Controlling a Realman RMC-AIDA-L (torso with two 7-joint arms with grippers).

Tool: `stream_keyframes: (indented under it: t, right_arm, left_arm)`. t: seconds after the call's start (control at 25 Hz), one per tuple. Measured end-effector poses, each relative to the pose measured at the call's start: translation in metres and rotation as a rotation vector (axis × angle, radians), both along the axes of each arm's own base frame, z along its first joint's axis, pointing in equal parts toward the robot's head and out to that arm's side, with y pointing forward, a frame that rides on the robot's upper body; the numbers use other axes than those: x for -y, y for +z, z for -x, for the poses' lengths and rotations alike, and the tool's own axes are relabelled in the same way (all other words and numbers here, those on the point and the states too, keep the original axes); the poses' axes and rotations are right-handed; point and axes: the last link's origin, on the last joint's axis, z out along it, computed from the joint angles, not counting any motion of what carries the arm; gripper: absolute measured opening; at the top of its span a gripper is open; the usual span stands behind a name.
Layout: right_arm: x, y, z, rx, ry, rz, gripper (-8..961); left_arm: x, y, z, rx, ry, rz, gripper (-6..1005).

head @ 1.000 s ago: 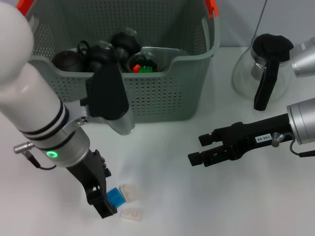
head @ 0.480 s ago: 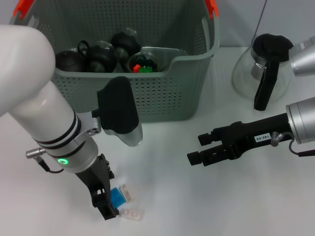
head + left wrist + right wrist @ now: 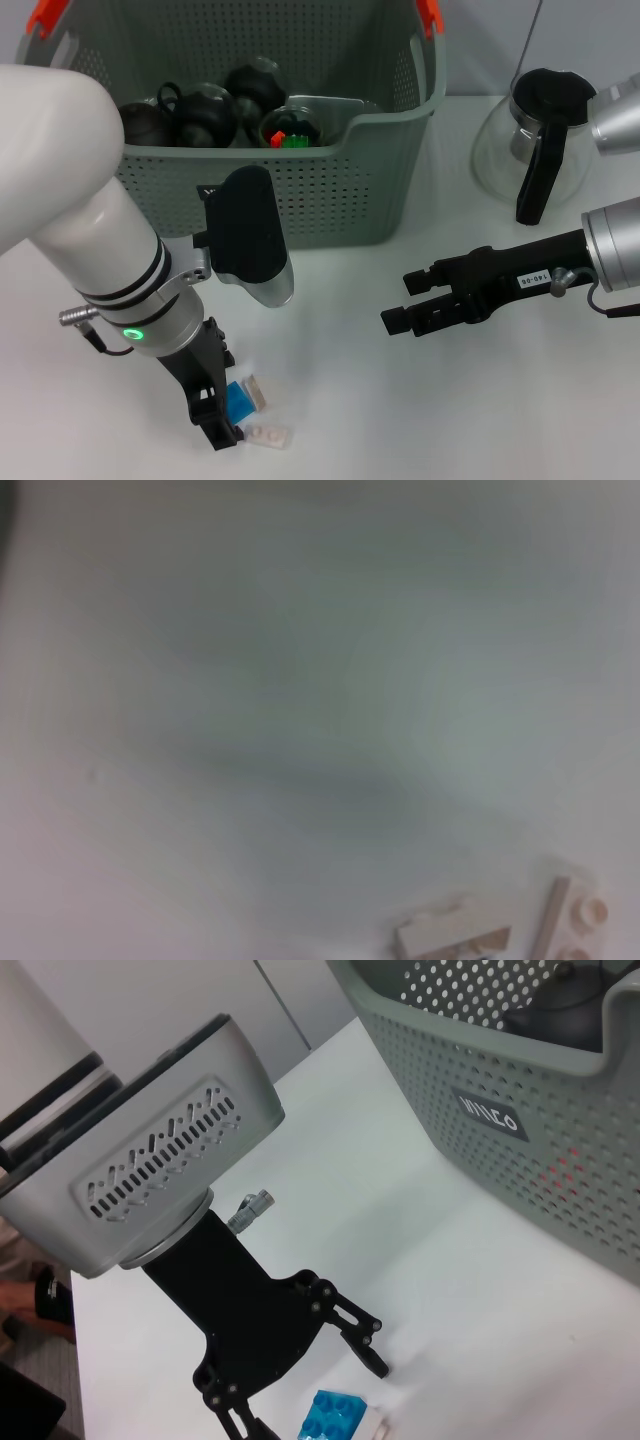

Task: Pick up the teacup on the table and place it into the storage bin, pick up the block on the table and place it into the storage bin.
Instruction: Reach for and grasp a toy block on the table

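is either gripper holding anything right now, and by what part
Nothing is held. The left gripper is down at the blue block with fingers open around it, not yet closed; the block sits on the table. The right gripper hangs open and empty.

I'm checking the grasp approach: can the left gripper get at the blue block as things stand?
Probably yes. The left gripper is low over the table with open fingers beside the blue block. Two white bricks lie close by but don't seem to block it.
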Motion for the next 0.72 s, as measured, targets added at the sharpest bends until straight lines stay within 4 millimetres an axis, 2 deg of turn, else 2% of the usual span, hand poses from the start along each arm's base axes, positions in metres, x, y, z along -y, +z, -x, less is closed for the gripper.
stream_keyframes:
  t: [0.44, 0.72]
  right_arm:
    - [-0.0003, 0.0011, -0.0009, 0.0, -0.003, -0.003, 931]
    - [-0.0005, 0.0012, -0.0011, 0.001, -0.002, -0.004, 931]
  left_arm:
    - [0.0019, -0.0028, -0.0012, 0.001, -0.015, 0.01, 744]
    - [0.0033, -0.0034, -0.0023, -0.002, -0.022, 0.017, 672]
